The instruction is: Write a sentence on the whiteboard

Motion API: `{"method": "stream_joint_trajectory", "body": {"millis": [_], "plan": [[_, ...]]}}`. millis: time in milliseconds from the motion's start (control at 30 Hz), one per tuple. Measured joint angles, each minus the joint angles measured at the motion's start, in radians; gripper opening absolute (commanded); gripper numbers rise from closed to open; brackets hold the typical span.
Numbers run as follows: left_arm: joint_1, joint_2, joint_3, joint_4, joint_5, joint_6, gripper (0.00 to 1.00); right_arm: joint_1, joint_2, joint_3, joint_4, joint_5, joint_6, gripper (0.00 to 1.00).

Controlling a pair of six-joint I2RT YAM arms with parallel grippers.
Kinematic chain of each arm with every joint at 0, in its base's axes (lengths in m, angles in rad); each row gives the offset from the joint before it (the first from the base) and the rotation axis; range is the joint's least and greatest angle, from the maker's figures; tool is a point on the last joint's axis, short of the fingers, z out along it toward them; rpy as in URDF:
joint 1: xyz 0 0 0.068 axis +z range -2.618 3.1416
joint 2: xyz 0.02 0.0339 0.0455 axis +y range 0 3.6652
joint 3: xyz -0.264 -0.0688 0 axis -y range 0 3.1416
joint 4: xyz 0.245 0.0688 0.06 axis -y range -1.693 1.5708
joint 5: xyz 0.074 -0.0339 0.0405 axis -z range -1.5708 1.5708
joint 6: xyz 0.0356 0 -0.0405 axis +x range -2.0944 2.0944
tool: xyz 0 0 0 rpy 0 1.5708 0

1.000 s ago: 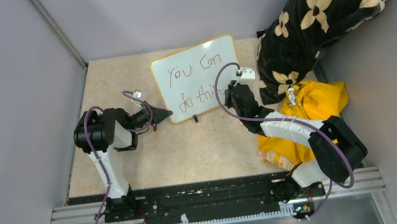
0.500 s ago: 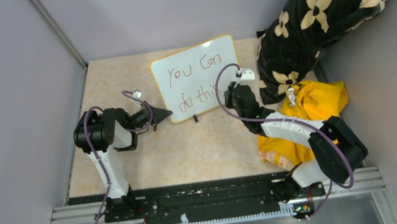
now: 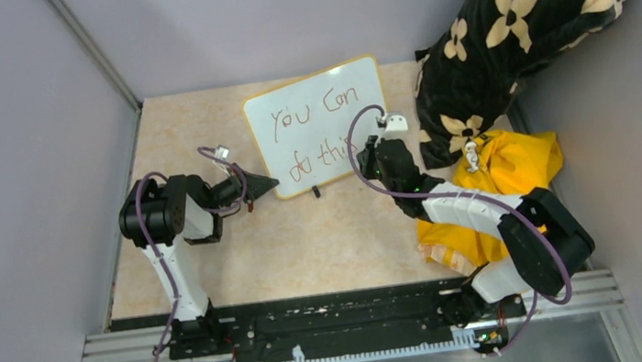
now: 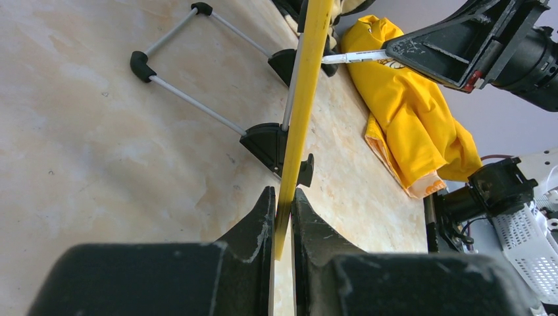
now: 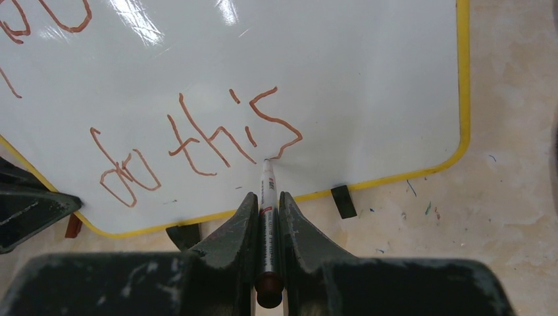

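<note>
Top view: the whiteboard (image 3: 361,84) stands mid-frame on the worktop (image 3: 306,238), with the sentence (image 3: 316,131) written across it in two lines. Left wrist view: the left claw (image 4: 281,197) is clenched on the whiteboard's yellow edge (seen edge-on). Right wrist view: the right claw (image 5: 267,196) grasps a marker (image 5: 266,174), its tip touching the final "s".

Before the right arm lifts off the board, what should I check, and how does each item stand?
1. Grip of left gripper on whiteboard edge: ok.
2. Straight hold of marker in right gripper: ok.
3. Tip of marker touching the board at the last letter's end: ok.
4. Full sentence, "You can do this", four words: ok.
5. Right arm's purple cable clear of the writing: cannot tell.
</note>
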Motion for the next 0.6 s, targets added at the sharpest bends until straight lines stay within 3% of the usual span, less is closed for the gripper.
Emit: {"method": "stream_joint_trajectory", "body": {"millis": [400,600], "plan": [[0.000,0.000,0.000,0.000,0.000,0.000,0.00,0.001,-0.009,0.000,-0.015,-0.013,0.000,0.00],[0.000,0.000,0.000,-0.001,0.000,0.000,0.00,0.001,-0.162,-0.013,-0.056,0.003,-0.001,0.00]]}}
